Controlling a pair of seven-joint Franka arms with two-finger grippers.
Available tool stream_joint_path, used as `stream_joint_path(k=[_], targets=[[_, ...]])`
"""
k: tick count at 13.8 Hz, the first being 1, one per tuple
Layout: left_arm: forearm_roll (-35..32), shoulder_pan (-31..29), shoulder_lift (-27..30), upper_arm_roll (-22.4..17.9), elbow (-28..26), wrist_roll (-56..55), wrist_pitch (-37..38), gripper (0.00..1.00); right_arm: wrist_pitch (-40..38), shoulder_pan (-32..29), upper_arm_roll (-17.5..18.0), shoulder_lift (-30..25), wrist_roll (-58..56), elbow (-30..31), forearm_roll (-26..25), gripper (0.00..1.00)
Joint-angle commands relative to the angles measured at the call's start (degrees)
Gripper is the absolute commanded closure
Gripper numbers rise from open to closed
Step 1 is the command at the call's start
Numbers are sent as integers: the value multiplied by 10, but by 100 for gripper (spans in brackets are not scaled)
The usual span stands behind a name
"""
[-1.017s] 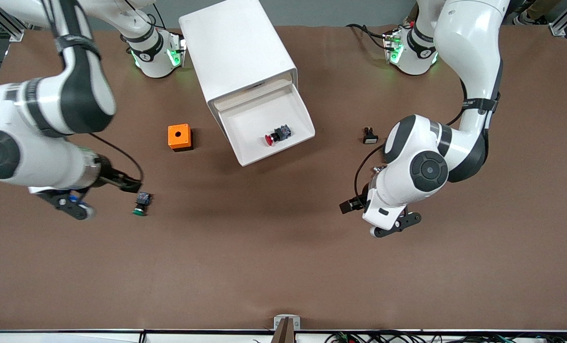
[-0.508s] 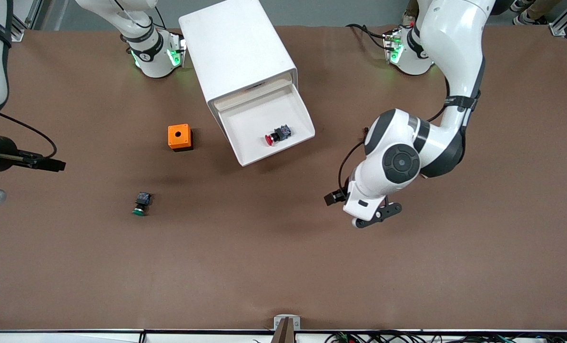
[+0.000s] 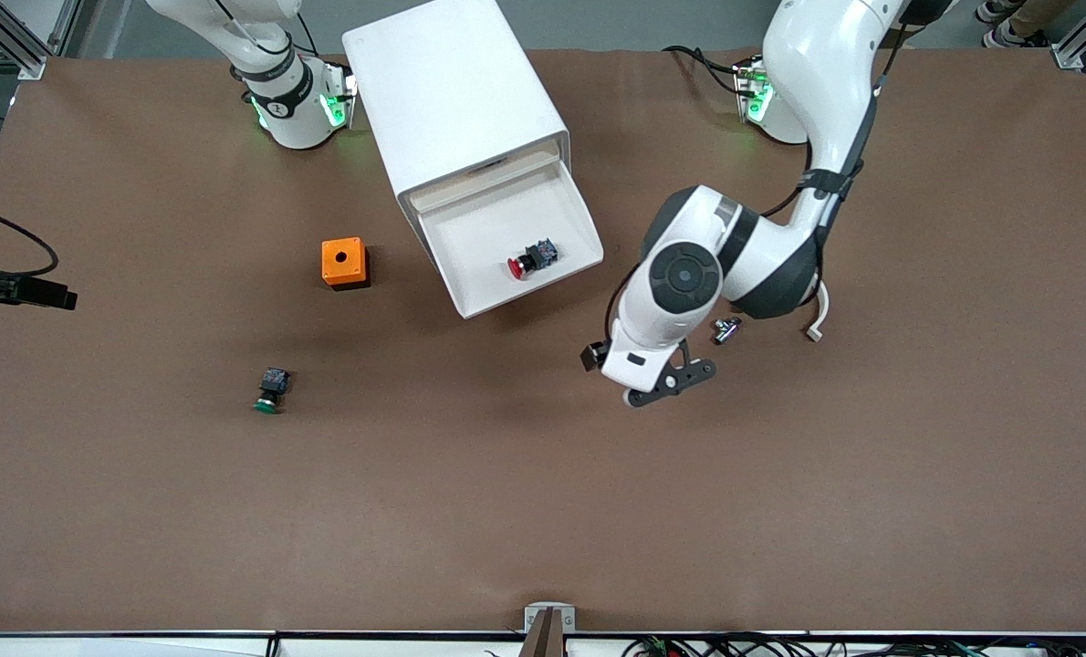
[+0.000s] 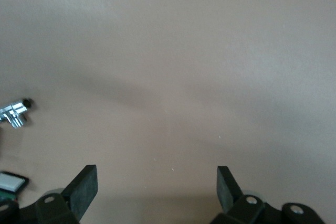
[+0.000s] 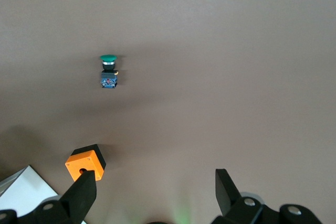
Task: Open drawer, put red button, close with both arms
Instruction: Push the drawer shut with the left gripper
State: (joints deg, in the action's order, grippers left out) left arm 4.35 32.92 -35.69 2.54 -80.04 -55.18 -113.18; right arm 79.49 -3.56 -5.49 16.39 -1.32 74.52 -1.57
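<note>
The red button (image 3: 522,264) lies on its side inside the drawer (image 3: 470,233), which stands pulled out of the white cabinet (image 3: 452,91). Toward the right arm's end of the bench (image 3: 506,511) sits an orange box (image 3: 343,263), and nearer the front camera a green button (image 3: 271,391).

The left hand (image 3: 663,387) hangs over bare bench beside the drawer, fingers apart and empty; nothing lies between it and the drawer. The right hand (image 5: 155,192) shows only in part at the front view's left edge, fingers also apart, high over the orange box (image 5: 85,162) and green button (image 5: 108,70). The left wrist view adds a small metal part (image 4: 14,113).

Orange box (image 3: 344,262), green btn (image 3: 270,390), small metal part (image 3: 725,329) on table (image 3: 506,511).
</note>
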Motion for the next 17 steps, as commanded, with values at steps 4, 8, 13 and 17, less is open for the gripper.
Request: stream_joint_path(k=[4, 8, 13, 17], targets=[[-14, 52, 5, -3, -14, -62, -9, 0, -12, -21, 13, -22, -35, -2, -15, 0], [-14, 85, -4, -3, -14, -86, -9, 0, -13, -14, 14, -22, -33, -9, -35, 0], [-14, 122, -14, -3, -14, -109, -9, 0, -50, -8, 21, -22, -31, -65, -49, 0], [-7, 153, -15, -2, -14, -142, -9, 0, -47, -8, 19, -38, -29, -54, 3, 0]])
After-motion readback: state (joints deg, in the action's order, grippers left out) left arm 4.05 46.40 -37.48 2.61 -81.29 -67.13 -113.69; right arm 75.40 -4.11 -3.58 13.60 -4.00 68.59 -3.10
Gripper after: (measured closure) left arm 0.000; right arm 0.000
